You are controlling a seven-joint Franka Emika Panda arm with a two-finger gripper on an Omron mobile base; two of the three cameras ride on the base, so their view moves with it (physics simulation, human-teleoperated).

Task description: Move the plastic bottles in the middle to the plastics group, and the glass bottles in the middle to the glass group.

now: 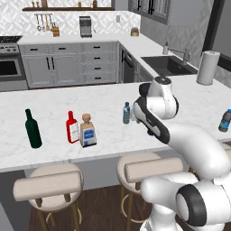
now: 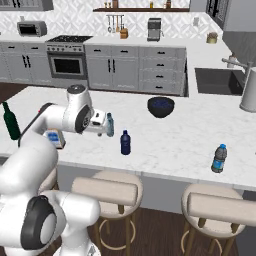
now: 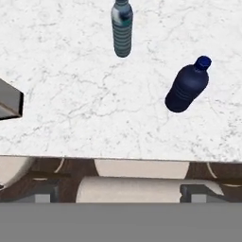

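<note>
the claw (image 2: 100,123) hangs wide open and empty above the desk's (image 1: 54,155) front edge. slim water bottle (image 3: 122,29) and navy bottle (image 3: 187,85) stand close together mid-desk; a careless descent might topple one.

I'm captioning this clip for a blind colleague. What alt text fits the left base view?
A white robot arm reaches over a marble kitchen counter towards a slim pale bottle standing mid-counter. To the left stand a green wine bottle, a red bottle and a corked blue-labelled bottle; a blue bottle stands at the far right.
</note>
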